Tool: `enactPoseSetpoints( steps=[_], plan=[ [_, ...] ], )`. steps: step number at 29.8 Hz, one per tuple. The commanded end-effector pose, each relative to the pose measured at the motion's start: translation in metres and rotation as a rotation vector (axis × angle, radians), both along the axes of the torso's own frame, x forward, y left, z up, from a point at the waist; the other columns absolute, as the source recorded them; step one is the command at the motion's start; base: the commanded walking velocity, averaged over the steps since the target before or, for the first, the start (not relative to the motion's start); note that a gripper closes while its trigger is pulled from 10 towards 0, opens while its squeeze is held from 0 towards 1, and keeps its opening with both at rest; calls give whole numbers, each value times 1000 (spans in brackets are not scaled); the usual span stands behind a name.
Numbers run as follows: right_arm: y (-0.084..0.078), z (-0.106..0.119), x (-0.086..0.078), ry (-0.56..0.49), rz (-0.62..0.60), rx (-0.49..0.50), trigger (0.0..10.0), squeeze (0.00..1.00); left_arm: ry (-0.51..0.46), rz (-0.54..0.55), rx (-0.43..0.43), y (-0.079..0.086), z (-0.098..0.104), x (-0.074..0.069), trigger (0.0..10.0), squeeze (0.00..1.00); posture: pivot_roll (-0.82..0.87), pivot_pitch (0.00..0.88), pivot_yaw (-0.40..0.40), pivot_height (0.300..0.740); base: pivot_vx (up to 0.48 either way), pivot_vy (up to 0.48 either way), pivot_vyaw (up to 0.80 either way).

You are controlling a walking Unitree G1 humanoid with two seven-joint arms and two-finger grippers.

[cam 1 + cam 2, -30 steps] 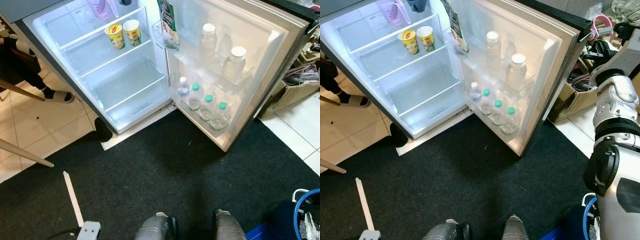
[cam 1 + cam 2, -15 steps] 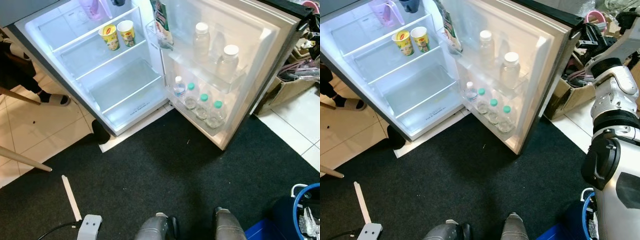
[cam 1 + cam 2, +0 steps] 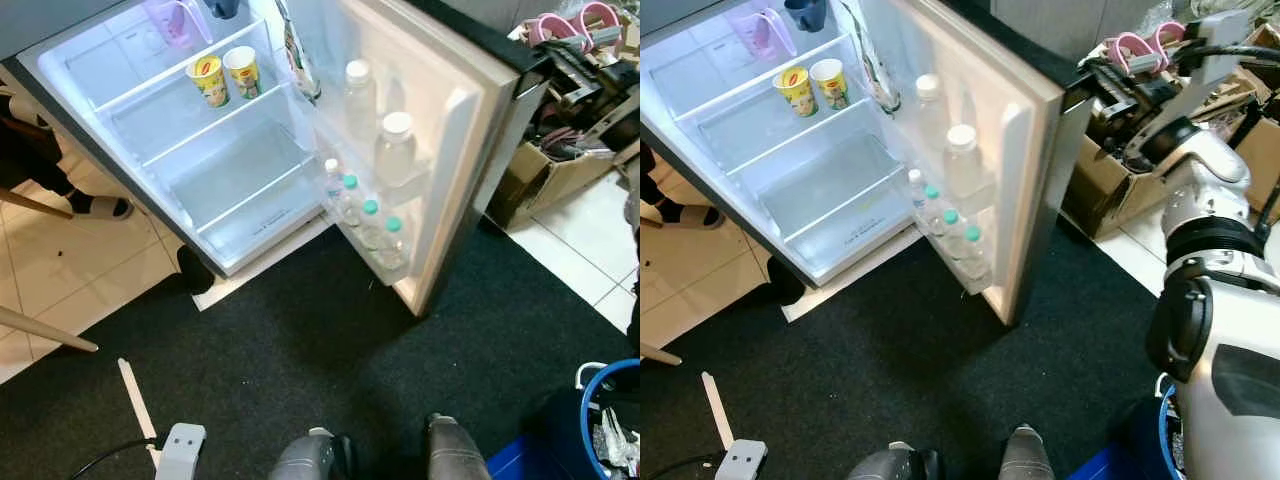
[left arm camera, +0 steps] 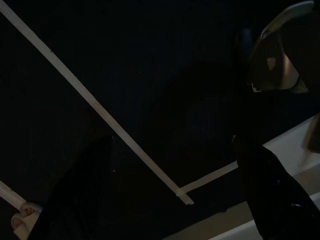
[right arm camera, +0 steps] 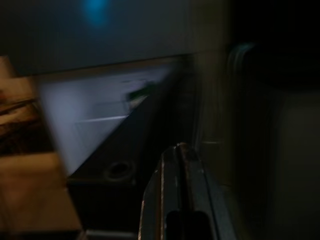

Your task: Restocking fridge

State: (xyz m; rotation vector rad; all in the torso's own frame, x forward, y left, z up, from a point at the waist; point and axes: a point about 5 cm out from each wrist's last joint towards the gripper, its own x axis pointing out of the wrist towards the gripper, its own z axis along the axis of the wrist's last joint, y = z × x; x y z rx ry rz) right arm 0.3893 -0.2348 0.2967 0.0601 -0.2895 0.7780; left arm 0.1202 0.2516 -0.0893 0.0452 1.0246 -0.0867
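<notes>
Fridge (image 3: 235,165) is seen standing open on the black mat (image 3: 300,370), its door (image 3: 970,150) swung partway. Two yellow cups (image 3: 225,75) with red labels, unreadable, are set on a fridge shelf; capped bottles (image 3: 365,215) fill the door racks. The right hand (image 5: 177,195), fingers pressed together, is held behind the door. The left hand's state cannot be told.
</notes>
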Motion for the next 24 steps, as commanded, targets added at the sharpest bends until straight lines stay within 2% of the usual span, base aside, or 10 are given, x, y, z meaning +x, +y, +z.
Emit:
enactPoseSetpoints(
  steps=[1,6,8,10,12,13,14,16,20,24],
  plan=[
    [25,-10,-2,11,197,-85,10000,0,61,11,-10,-7,-7,-13,10000,0,-23,170,97,740,0,0,0],
    [55,-28,-6,23,370,-117,10000,0,68,11,-14,-11,-8,-12,10000,0,-29,157,91,740,0,0,0],
    [55,-28,-6,23,370,-117,10000,0,68,11,-14,-11,-8,-12,10000,0,-29,157,91,740,0,0,0],
    [89,-43,-16,19,526,-115,10000,0,71,10,-17,-13,-9,-11,10000,0,-27,150,90,740,0,0,0],
    [89,-43,-16,19,526,-115,10000,0,71,10,-17,-13,-9,-11,10000,0,-27,150,90,740,0,0,0],
    [122,-49,-30,3,665,-62,10000,0,72,10,-18,-15,-9,-10,10000,0,-26,139,91,740,0,0,0],
    [122,-49,-30,3,665,-62,10000,0,72,10,-18,-15,-9,-10,10000,0,-26,139,91,740,0,0,0],
    [145,-46,-38,-10,727,43,10000,0,73,11,-17,-15,-9,-9,10000,0,-26,120,89,740,0,0,0],
    [152,-47,-35,-4,699,126,10000,0,72,13,-17,-16,-9,-8,10000,0,-26,109,84,740,0,0,0],
    [144,-67,-19,63,513,174,10000,0,67,18,-17,-18,-9,-4,10000,0,-27,96,78,740,0,0,0]
  ],
)
